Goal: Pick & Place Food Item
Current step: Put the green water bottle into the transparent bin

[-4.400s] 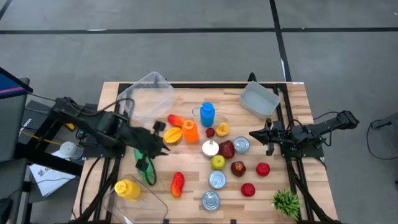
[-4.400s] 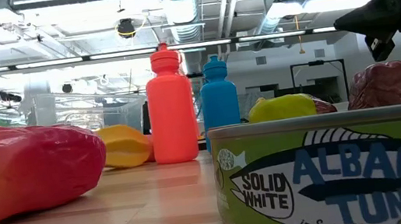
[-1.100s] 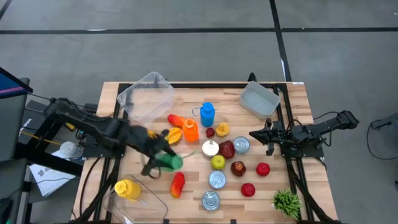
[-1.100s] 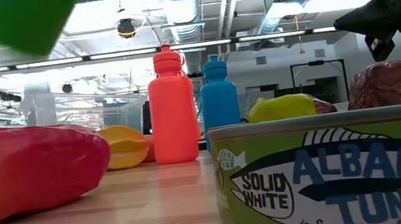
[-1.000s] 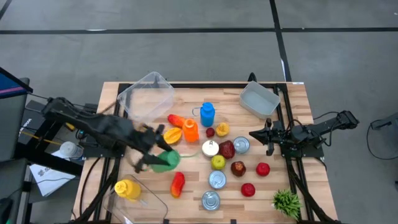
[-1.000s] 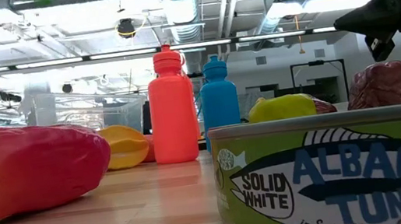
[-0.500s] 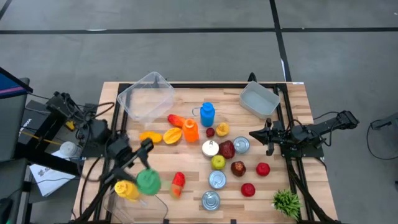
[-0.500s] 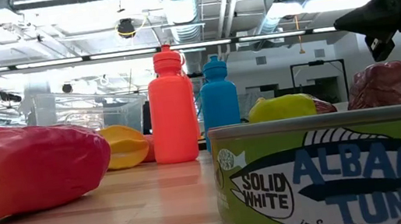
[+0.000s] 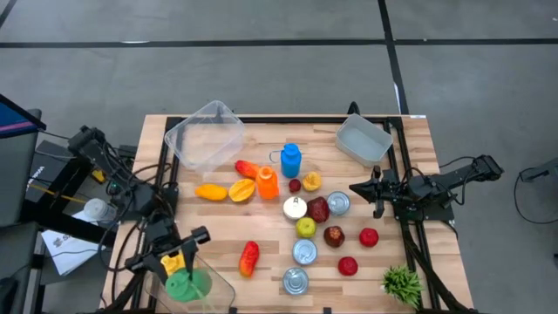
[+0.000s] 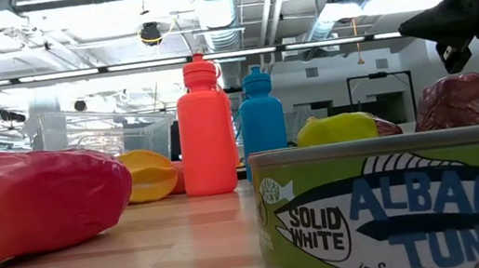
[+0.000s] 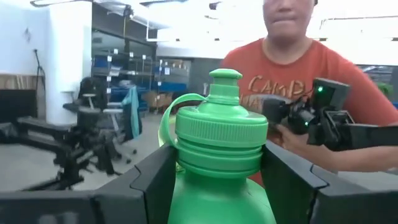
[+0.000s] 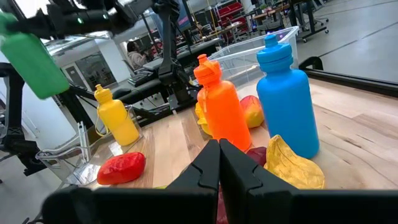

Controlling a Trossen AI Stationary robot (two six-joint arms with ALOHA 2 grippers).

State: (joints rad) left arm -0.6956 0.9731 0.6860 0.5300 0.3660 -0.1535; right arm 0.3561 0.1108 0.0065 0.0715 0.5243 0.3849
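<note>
The green bottle (image 9: 188,284) with a loop-strapped cap is in my left gripper (image 11: 219,163), which is part open around it above the clear container (image 9: 218,281) at the table's near-left corner. A yellow bottle (image 9: 173,261) stands in that container, just beside the green one. The right wrist view shows the green bottle (image 12: 33,55) raised high, off to the left. My right gripper (image 9: 356,187) is shut and hovers right of the cluster of cans and fruit. My left gripper pinches the green bottle between its two fingers (image 11: 157,180), one on each side of the body's shoulder (image 11: 186,186) just under the cap. The bottle is lifted clear above the container, cap end up.
A clear tub (image 9: 206,139) sits far left and a grey tub (image 9: 364,139) far right. Orange bottle (image 9: 267,184), blue bottle (image 9: 290,160), cans (image 9: 304,252), apples and peppers crowd the middle. A green plant (image 9: 401,282) is near right. A person in an orange shirt (image 11: 298,68) stands beyond the table.
My left gripper has carried the green bottle from the table's left side toward the near-left corner, holding it lifted the whole way. It now hangs over the clear container next to the yellow bottle.
</note>
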